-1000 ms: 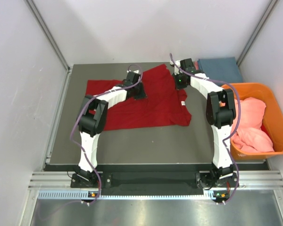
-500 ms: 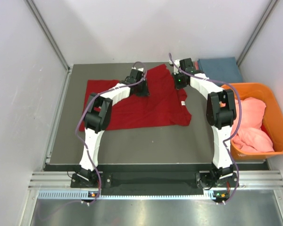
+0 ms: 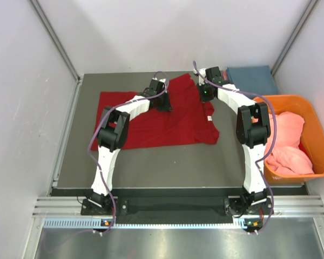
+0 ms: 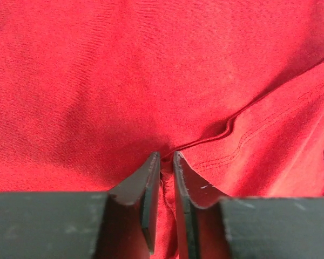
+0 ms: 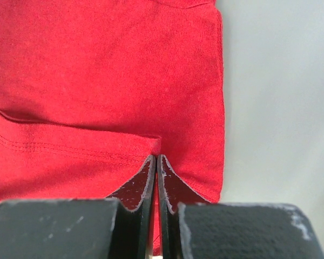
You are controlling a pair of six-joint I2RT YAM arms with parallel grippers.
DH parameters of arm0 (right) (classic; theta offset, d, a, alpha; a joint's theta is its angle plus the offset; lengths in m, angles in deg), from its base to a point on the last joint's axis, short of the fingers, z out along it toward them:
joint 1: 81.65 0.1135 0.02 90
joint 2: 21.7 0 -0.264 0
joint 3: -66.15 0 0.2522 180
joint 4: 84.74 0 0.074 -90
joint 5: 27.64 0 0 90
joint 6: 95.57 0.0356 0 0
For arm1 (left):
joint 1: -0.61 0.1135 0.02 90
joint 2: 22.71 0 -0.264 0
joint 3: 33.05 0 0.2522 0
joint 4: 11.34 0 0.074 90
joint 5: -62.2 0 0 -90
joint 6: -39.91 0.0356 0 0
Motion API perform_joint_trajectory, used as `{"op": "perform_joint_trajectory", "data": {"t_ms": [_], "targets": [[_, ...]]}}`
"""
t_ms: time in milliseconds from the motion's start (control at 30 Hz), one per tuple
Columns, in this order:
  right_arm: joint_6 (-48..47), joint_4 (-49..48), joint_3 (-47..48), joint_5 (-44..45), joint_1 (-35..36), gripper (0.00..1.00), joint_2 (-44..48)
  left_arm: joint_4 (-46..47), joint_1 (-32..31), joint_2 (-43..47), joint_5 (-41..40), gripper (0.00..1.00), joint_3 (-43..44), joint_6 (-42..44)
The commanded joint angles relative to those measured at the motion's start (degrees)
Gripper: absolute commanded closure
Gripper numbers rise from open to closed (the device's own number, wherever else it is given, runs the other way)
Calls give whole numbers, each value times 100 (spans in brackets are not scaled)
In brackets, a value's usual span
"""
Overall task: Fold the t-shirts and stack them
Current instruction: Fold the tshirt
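Red t-shirt (image 3: 173, 127): lies spread across the far middle of the tabletop (image 3: 151, 167), one part lapped over the body, so a stitched hem (image 4: 259, 135) crosses the flat cloth.
Other t-shirts: a blue t-shirt (image 3: 252, 78) lies flat at the far right corner; a salmon-pink t-shirt (image 3: 289, 145) sits crumpled in the orange tub (image 3: 283, 99) off the right edge.
Left fingers (image 4: 149, 194): tips down on the red cloth with only a slim gap between them. The hem's raised ridge runs into that gap; whether it is pinched cannot be told.
Right fingers (image 5: 143, 181): closed tip to tip at the shirt's right border, where the hem ends. Whether a thin layer is caught between them cannot be told.
Material: fine matte knit, a double row of stitching along the hems, soft creases.
Handling: likely light and limp, with no stiffness to hold a shape. It should drag and bunch rather than slide cleanly, and a pinch may pick up both layers.
Where to hold: probably the hems and corners, which are thicker and give more to pinch, with one point for each arm so that the edge stays taut.
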Motion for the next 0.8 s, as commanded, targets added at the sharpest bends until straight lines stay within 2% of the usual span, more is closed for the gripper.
{"op": "perform_joint_trajectory", "data": {"t_ms": [0, 200, 767], "targets": [[-78, -279, 54, 72, 56, 100, 336, -110, -25, -110, 132, 80, 153, 88], [-78, -270, 98, 72, 64, 100, 336, -162, -25, -49, 132, 100, 162, 53], [-140, -340, 81, 230, 100, 100, 371, 180, -25, 856, -368, 100, -198, -413]]}}
